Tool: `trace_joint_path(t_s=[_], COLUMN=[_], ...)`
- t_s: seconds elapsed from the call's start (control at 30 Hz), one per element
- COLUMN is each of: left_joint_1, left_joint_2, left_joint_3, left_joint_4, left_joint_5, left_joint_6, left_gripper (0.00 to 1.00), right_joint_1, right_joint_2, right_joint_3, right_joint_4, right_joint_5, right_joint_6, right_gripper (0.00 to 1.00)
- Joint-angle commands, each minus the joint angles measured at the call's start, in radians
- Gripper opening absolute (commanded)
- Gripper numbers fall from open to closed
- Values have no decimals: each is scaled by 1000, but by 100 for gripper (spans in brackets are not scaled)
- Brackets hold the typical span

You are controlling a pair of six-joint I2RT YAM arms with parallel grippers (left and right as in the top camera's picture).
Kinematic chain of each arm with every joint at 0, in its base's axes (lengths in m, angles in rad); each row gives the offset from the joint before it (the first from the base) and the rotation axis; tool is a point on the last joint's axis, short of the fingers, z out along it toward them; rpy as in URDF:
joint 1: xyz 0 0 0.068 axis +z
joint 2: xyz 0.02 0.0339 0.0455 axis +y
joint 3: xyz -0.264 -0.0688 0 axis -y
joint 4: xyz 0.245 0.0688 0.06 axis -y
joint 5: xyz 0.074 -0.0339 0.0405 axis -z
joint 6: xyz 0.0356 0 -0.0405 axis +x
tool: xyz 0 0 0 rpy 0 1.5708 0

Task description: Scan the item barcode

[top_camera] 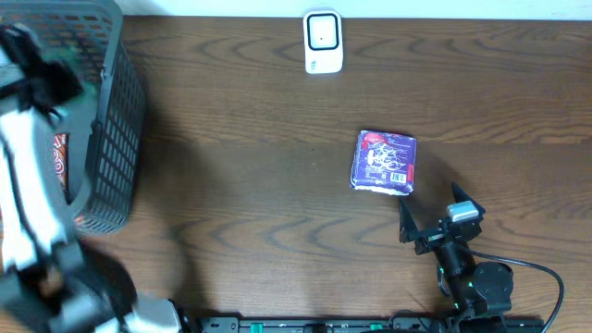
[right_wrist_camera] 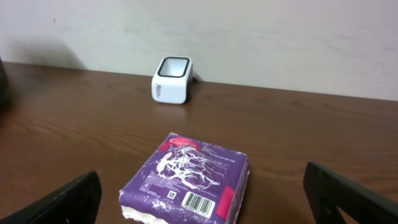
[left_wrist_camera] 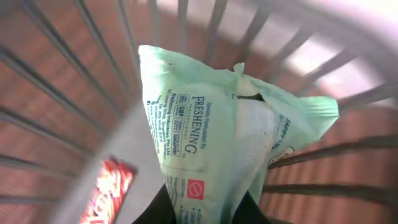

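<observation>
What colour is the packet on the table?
Purple packet with white branching print; best in the right wrist view.

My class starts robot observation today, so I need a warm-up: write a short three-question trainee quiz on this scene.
1. True or false: the left hand is shut on the pale green plastic packet.
2. The purple rectangular packet lies: A) inside the dark grey mesh basket; B) on the brown wooden table; C) on top of the white box-shaped scanner.
3. Fill in: the purple packet's barcode faces ____.
Key: 1 true; 2 B; 3 up.
</observation>
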Motion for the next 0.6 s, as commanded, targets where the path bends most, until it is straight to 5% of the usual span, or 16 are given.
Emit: trace_joint_path(t_s=[0.0,0.3,0.57], left_joint_1=[3,-67,-368], left_joint_2=[-254,-501,-465], left_joint_3=[28,28,-12], left_joint_4=[-2,-30,-154], left_joint_5=[84,409,422], left_joint_6=[-59,-196,-196], left_gripper=[8,7,7], right_joint_1=[3,3,3], right_joint_2=[-6,-6,-6], right_joint_3=[-2,-2,-2], right_joint_4=[-4,-4,-4], right_joint_5=[8,8,8], right_joint_6=[8,8,8], right_gripper=[99,99,99])
